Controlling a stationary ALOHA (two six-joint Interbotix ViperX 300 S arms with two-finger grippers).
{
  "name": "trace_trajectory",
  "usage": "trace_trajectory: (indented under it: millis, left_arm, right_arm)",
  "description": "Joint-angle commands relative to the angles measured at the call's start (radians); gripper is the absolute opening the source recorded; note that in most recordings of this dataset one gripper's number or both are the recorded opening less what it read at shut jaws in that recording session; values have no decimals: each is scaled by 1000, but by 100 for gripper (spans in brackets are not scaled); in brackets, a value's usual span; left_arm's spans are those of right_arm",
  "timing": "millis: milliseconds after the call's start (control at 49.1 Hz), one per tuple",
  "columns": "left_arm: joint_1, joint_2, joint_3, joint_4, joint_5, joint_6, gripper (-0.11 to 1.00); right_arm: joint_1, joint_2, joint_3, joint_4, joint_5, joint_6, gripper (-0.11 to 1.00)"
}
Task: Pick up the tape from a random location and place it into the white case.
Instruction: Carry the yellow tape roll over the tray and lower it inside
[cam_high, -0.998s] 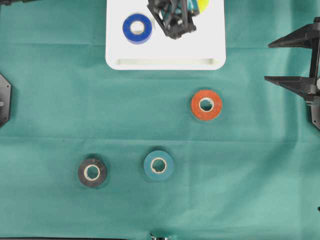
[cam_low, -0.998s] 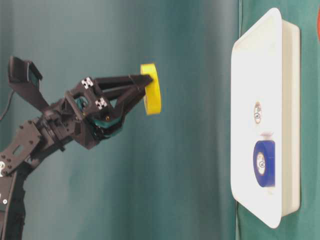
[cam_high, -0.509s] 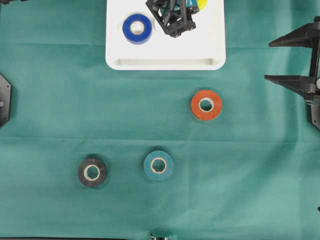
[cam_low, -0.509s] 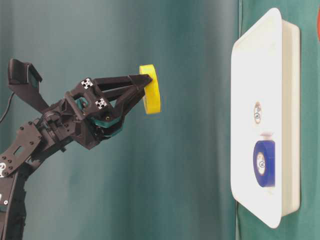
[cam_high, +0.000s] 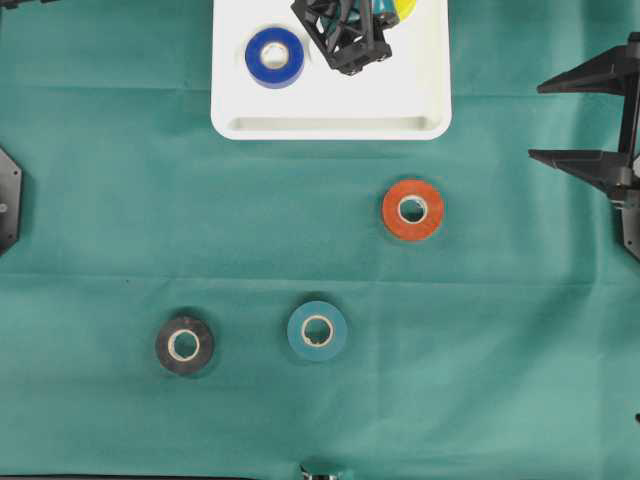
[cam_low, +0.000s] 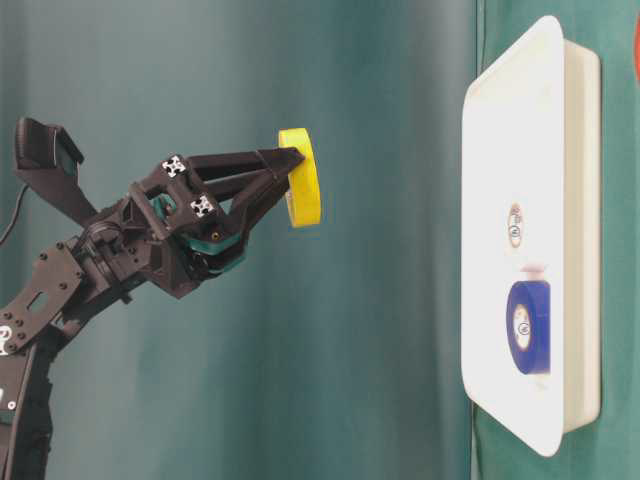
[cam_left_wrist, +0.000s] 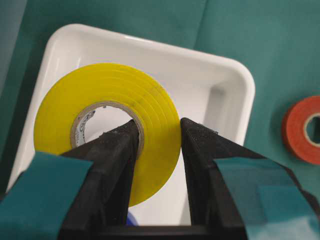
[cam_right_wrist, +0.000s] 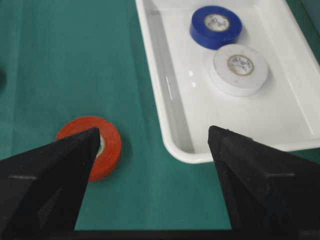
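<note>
Left gripper stays clamped on the yellow tape roll, hanging above the white case; nothing moved lately, so I judge release comes next.

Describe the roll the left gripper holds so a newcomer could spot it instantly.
Find the white case at the top of the overhead view. Above it, the left gripper is shut on the yellow tape, clear of the case floor. It is the only yellow roll and the only one off the surface.
</note>
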Motion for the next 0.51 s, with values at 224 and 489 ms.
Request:
trace_trajectory:
  millis: [224,489]
  left_arm:
    - [0,49,20,-2,-80,2,23]
    - [3,63,97,-8,-189,-2,23]
  right_arm:
    - [-3,12,-8,0,-3,0,85]
    - [-14,17,-5,0,-3,0,85]
